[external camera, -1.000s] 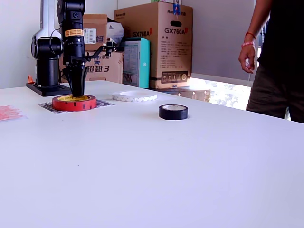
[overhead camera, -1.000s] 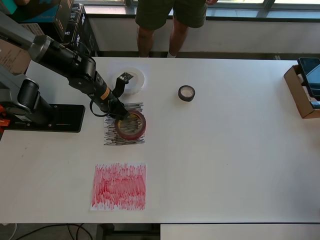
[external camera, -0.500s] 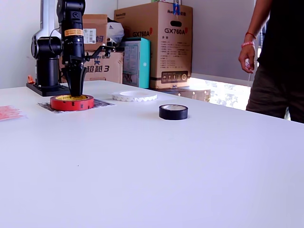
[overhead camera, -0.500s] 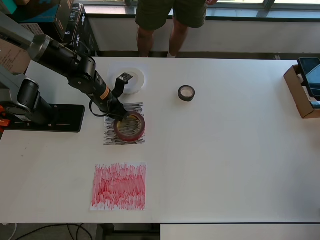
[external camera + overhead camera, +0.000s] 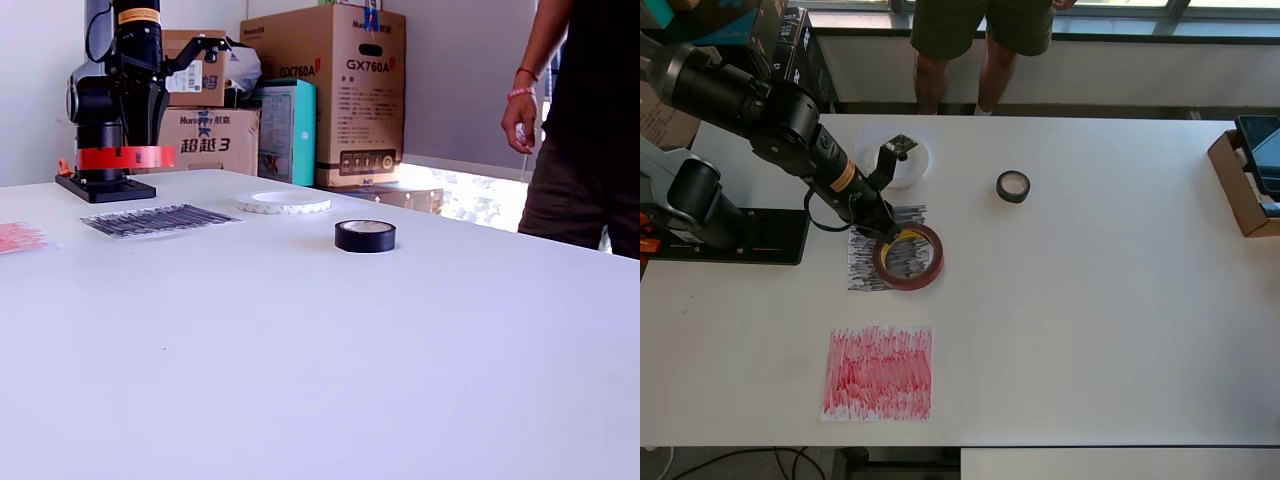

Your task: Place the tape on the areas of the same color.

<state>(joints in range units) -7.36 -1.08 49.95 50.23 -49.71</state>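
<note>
My gripper [image 5: 884, 233] is shut on the rim of the dark-red tape roll [image 5: 934, 264] with the yellowish core. It holds the roll level in the air [image 5: 126, 157], above the black scribbled sheet [image 5: 864, 266], which lies bare in the exterior view [image 5: 160, 219]. The white translucent ring [image 5: 910, 168] lies behind it, at the back of the table [image 5: 283, 202]; the white sheet under it is hard to make out. The small black roll [image 5: 1013, 186] sits on bare table to the overhead view's right [image 5: 365, 236]. The red scribbled sheet [image 5: 878, 372] lies near the front edge [image 5: 15, 237].
The arm's black base [image 5: 735, 235] stands at the overhead view's left edge. A person [image 5: 980, 40] stands at the table's far side [image 5: 585, 120]. An open cardboard box [image 5: 1245, 190] sits at the right edge. Cartons [image 5: 340, 95] are stacked behind the table.
The gripper has lifted the dark-red roll off the black sheet; it was resting there half a second ago. The roll now hangs well above the table.
</note>
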